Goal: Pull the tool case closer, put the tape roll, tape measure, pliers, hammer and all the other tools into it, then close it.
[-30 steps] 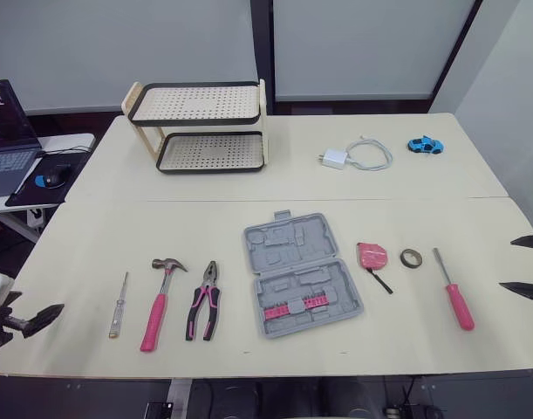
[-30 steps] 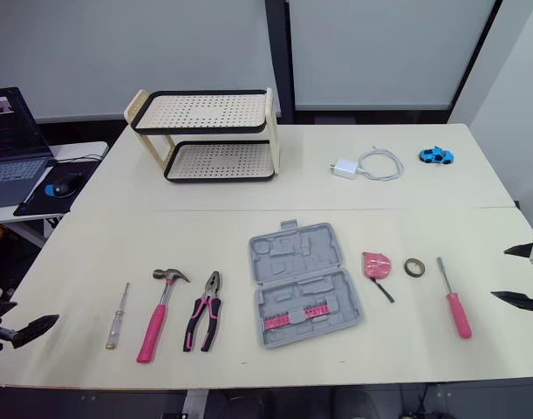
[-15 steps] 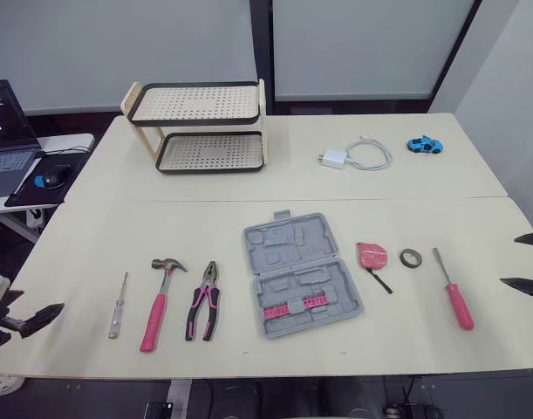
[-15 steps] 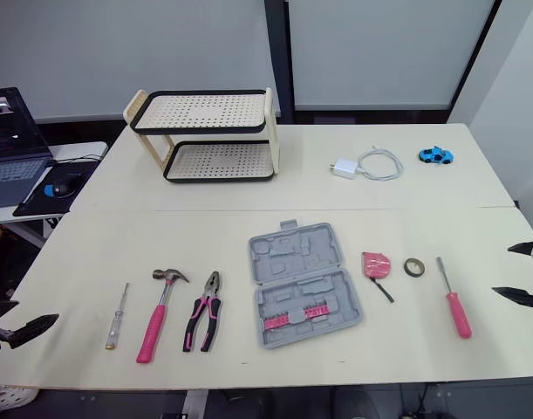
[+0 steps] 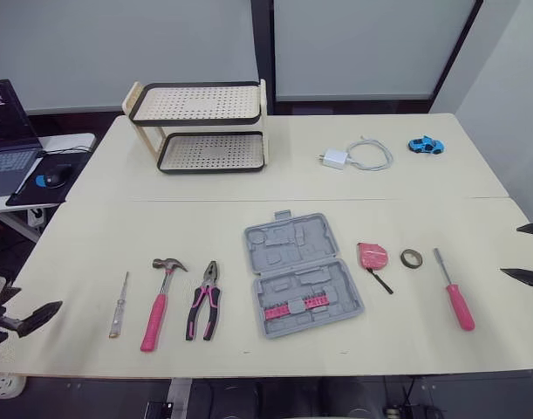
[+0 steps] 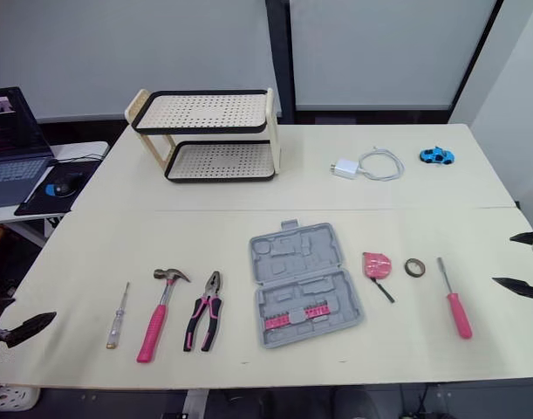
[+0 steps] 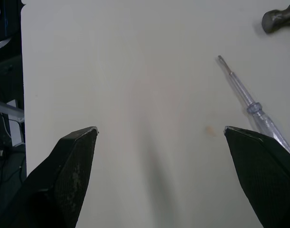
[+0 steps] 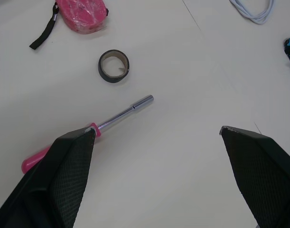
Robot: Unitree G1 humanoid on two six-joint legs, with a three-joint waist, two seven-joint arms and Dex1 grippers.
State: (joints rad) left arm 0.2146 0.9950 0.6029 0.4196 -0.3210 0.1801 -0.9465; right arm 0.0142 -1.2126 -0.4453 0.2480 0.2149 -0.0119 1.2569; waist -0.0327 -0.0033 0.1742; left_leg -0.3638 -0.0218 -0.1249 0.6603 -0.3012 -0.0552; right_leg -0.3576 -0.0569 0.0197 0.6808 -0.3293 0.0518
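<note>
Here, cream table (image 5: 205,229) w/ open tool case (image 5: 301,273), laptop (image 5: 4,131) nearby.

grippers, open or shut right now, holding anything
left gripper: open, holding nothing
right gripper: open, holding nothing

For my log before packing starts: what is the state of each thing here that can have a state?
Grey plastic tool case: open, both halves lying flat.
Pink-and-black-handled pliers: handles slightly apart.
Pink tape measure: blade retracted.
Left end effector: open, empty.
Right end effector: open, empty.
Black laptop: open, screen lit.
</note>
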